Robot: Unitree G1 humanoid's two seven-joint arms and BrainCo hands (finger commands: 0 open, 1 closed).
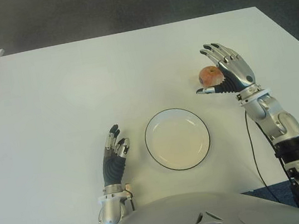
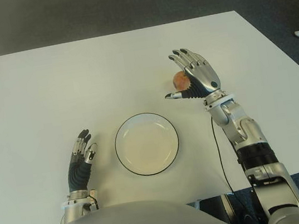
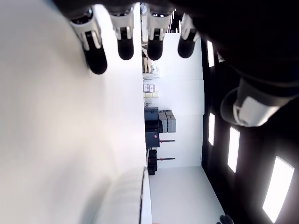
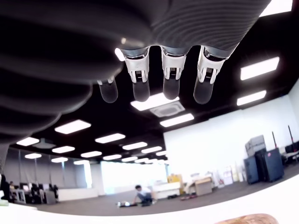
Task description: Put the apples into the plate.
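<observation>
Left eye view: right robot hand [image 1: 223,72] fingers spread beside apple [image 1: 208,75], not gripping, empty plate [image 1: 177,139] nearby, left robot hand [image 1: 114,154] relaxed w/ nothing held, white desk [image 1: 52,104].

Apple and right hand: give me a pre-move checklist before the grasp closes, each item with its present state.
1. Right hand open around the apple, fingers spread: ok.
2. Apple gripped: not ok, the fingers are not closed on it.
3. Apple resting on the table or lifted: resting on the table.
4. Plate empty and ready to receive: ok.
5. Path from apple to plate free of other things: ok.
6. Left hand out of the way, left of the plate, open: ok.
</observation>
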